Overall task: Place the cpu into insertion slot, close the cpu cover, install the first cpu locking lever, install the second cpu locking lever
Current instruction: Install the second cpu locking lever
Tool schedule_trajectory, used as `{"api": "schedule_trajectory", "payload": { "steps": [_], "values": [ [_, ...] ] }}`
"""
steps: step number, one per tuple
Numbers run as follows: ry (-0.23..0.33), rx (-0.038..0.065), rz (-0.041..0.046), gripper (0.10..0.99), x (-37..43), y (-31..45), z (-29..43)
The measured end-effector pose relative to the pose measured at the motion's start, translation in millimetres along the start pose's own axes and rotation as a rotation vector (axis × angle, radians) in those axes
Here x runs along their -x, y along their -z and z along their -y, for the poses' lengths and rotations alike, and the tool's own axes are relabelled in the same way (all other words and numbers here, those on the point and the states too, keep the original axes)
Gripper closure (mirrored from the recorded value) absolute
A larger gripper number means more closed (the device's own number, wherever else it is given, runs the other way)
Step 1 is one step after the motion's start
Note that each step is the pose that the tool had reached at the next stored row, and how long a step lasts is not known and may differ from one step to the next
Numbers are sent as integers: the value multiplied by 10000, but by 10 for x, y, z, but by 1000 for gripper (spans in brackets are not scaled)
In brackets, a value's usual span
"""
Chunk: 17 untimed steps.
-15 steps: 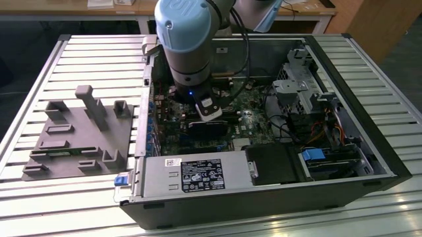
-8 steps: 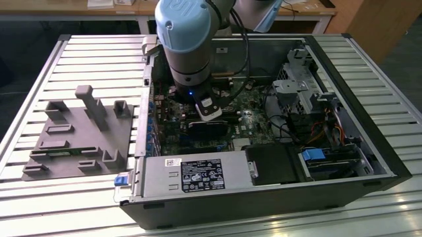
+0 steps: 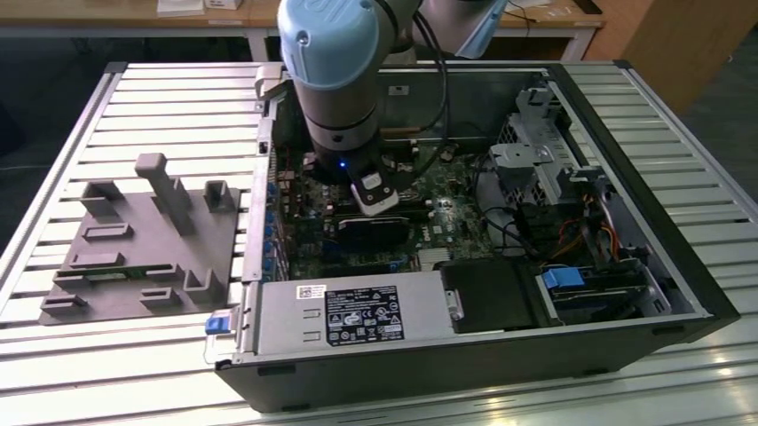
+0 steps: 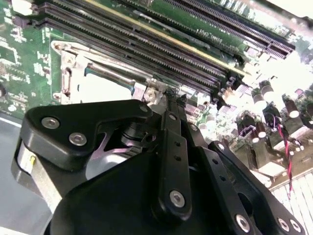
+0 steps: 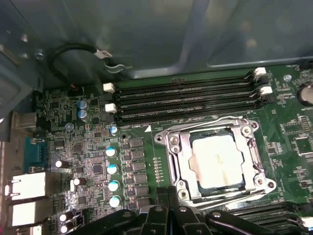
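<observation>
Now, view by view.

Exterior view: the arm (image 3: 337,80) reaches down into the open computer case (image 3: 474,355), which lies on a slatted table (image 3: 71,355). Its wrist end hangs over the motherboard (image 3: 445,217). A grey fixture block (image 3: 142,240) sits on the table toward the exterior view's left, well apart from the case.

First wrist view: the cpu (image 5: 217,161) lies flat in the insertion slot (image 5: 172,155) – pale metal top facing up. The cpu cover (image 5: 252,159) frames it, lying down around the chip. Long black memory slots (image 5: 186,100) run just beside the socket. The gripper (image 5: 168,208) sits close to the socket's edge.

Second wrist view: the gripper's (image 4: 166,100) black fingers (image 4: 172,147) are drawn together – closed, nothing visibly between them. The tips sit just beside the socket's metal frame; I cannot tell whether they touch it.
</observation>
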<state>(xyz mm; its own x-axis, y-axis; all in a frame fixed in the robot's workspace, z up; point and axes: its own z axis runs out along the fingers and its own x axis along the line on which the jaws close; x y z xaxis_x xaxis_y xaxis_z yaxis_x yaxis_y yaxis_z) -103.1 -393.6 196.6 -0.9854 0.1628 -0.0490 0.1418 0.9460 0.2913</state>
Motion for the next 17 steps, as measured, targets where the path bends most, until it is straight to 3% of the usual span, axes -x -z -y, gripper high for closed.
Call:
{"api": "schedule_trajectory", "payload": {
  "steps": [6, 10, 17],
  "values": [
    [0, -1, 0, 984, 7, 149, -47],
    [0, -29, 1, 984, 30, 168, -58],
    [-15, -69, -59, 984, 249, 148, -89]
  ]
}}
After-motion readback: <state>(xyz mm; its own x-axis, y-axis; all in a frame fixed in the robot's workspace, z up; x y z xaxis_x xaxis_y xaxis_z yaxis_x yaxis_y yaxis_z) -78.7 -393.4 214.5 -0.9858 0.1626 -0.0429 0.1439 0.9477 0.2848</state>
